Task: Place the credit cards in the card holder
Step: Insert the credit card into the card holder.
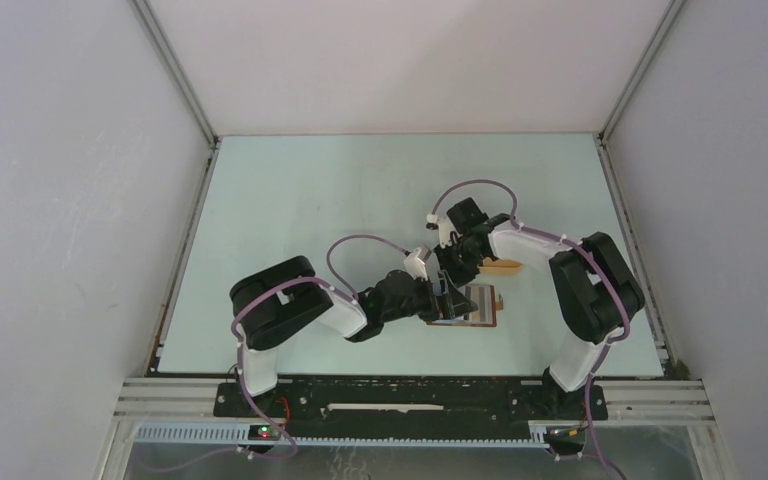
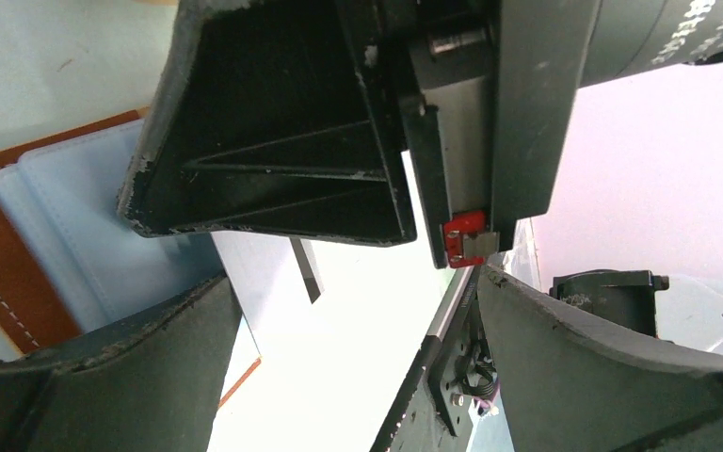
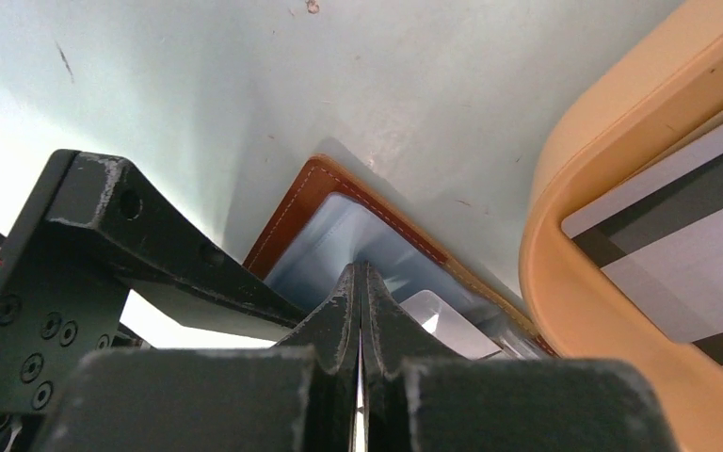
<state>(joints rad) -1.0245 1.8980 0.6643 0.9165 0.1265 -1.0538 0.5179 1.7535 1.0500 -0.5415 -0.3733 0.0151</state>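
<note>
Closest in, the left gripper (image 1: 443, 300) has its fingers spread as wide as they go with nothing between them, hovering at the near-left edge of the card holder (image 3: 287, 212). That holder lies open and flat on the table (image 1: 310, 200), right of centre, its clear bluish pockets facing up inside the stitched brown border. Just past it, the right gripper (image 3: 360, 282) reaches in from the far side with both fingers pressed tight together, tips at the mouth of a pocket. A thin pale line runs down the seam between them, and I cannot tell whether it is a card's edge or only light. A pale card (image 3: 441, 322) shows partly tucked in, just right of those tips. Beyond, touching or nearly touching the holder's far-right edge, the orange tray (image 3: 574, 160) holds more credit cards (image 3: 687, 254), dark stripes showing.

I judge we are mid-insertion, with one card going into its pocket and others waiting. Next I would want a short, shallow push along the pocket's line, with the left arm steadying the leather so it does not slide. Room is tight: the two grippers sit almost against each other, and the tray rim hems in the far side. Open table lies to the left and far.
</note>
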